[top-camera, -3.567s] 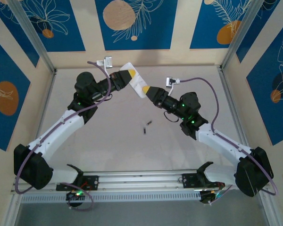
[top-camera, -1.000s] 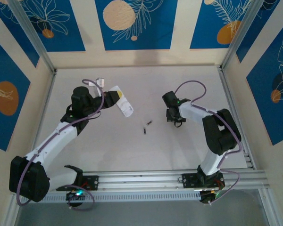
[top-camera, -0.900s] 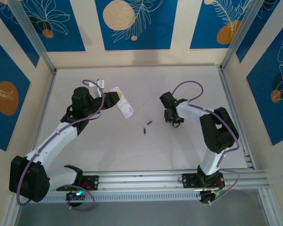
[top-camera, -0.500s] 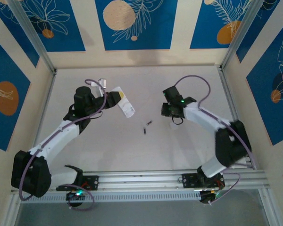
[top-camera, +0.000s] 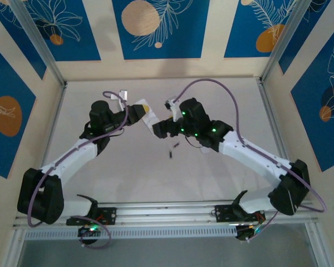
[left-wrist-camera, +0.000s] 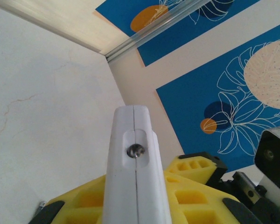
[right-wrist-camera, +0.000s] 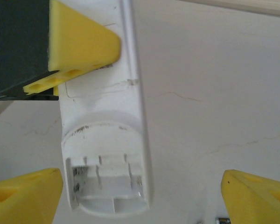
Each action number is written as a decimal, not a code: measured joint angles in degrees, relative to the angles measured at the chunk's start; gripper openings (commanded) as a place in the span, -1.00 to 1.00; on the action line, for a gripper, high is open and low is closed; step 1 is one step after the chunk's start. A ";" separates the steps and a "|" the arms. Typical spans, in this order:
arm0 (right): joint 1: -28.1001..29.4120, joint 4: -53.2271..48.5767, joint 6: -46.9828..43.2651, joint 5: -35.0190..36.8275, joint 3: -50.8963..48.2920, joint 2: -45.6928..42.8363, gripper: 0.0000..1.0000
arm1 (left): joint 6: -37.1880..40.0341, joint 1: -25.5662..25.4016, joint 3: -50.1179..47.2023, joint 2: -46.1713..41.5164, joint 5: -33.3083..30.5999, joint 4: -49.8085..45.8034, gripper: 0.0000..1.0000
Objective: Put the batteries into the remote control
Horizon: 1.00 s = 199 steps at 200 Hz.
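Observation:
My left gripper [top-camera: 136, 114] is shut on the white remote control [top-camera: 148, 117], holding it off the table at the back centre. The left wrist view looks along the remote's narrow edge [left-wrist-camera: 136, 140], with yellow fingers [left-wrist-camera: 196, 170] on both sides. My right gripper [top-camera: 160, 129] is open at the remote's free end. In the right wrist view its yellow fingertips [right-wrist-camera: 25, 196] stand wide on either side of the remote's open, empty battery compartment [right-wrist-camera: 105, 184]. Two dark batteries [top-camera: 173, 149] lie on the table just below and right of the remote; one end [right-wrist-camera: 222, 219] peeks in at the right wrist view's bottom edge.
The pale table [top-camera: 211, 178] is walled by blue-patterned panels with metal corner posts [top-camera: 42, 44]. A rail [top-camera: 167, 211] carrying both arm bases runs along the near edge. The right arm's purple cable [top-camera: 234, 105] loops above its forearm.
The right arm has swung left from the table's right half to the remote's free end, and its jaws have opened wide. The left arm still holds the remote, shifted slightly.

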 measured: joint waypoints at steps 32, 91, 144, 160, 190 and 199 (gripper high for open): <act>1.84 -1.38 -2.78 0.24 5.05 5.31 0.68 | -0.61 0.09 0.00 -0.02 -0.04 0.85 -1.00; 4.33 -3.96 -5.60 3.91 10.16 10.08 -0.08 | -0.63 0.22 0.00 -0.11 -0.28 0.44 -1.00; 6.29 -5.25 -2.25 8.33 10.75 10.16 -0.17 | 2.45 0.33 0.28 -1.95 -1.25 -3.06 0.64; 6.80 -6.60 3.52 11.54 10.78 10.16 -0.18 | 6.34 0.50 0.85 -5.97 -5.03 -9.33 0.90; 6.99 -11.45 15.82 17.81 12.20 12.61 -0.23 | 17.55 0.70 5.75 -17.16 -19.54 -25.73 1.00; 7.10 -12.48 19.06 19.34 13.05 14.73 -0.22 | 20.57 0.76 7.45 -20.17 -24.50 -29.92 1.00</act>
